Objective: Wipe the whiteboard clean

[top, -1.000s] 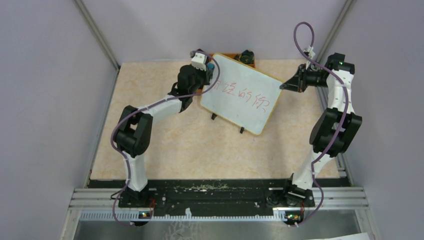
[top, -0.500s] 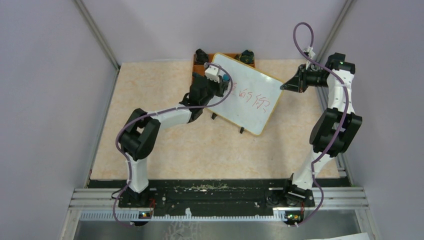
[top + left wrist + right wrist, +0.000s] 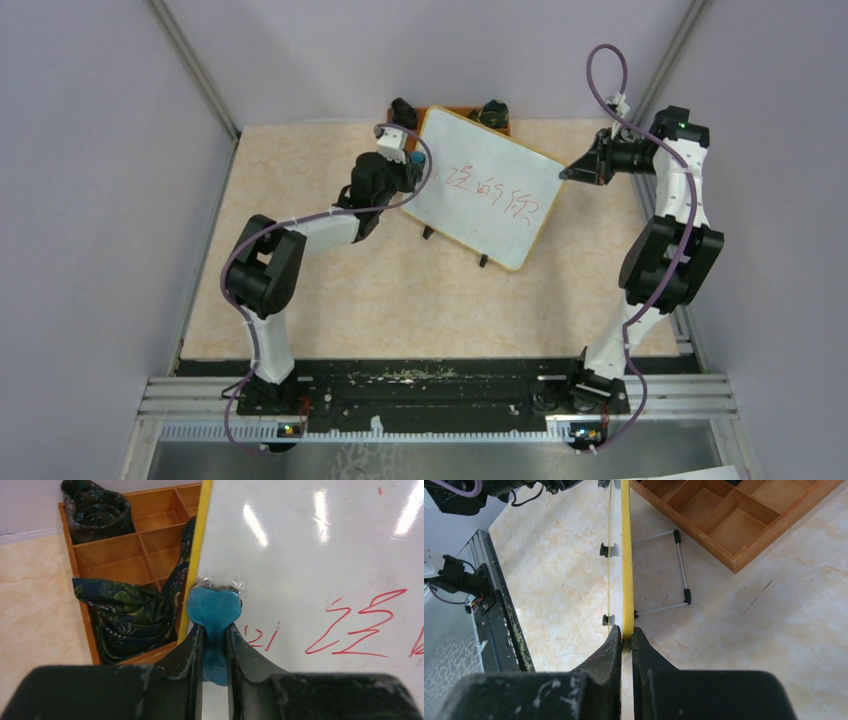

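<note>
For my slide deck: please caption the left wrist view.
Left pincer holds a blue wad at the whiteboard frame, near the red writing.

The left gripper pinches a blue pad against the whiteboard.

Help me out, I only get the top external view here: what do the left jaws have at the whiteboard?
Observer: The left wrist view shows a blue pad pinched between the left jaws, its tip over the left edge of the whiteboard.
Operator: Is the right arm really gripping the board?
Observer: Yes; in the right wrist view the right jaws are shut on its yellow frame, seen edge-on.
Operator: Anything in that tray behind?
Observer: Dark patterned cloths lie in compartments of the wooden tray.
</note>
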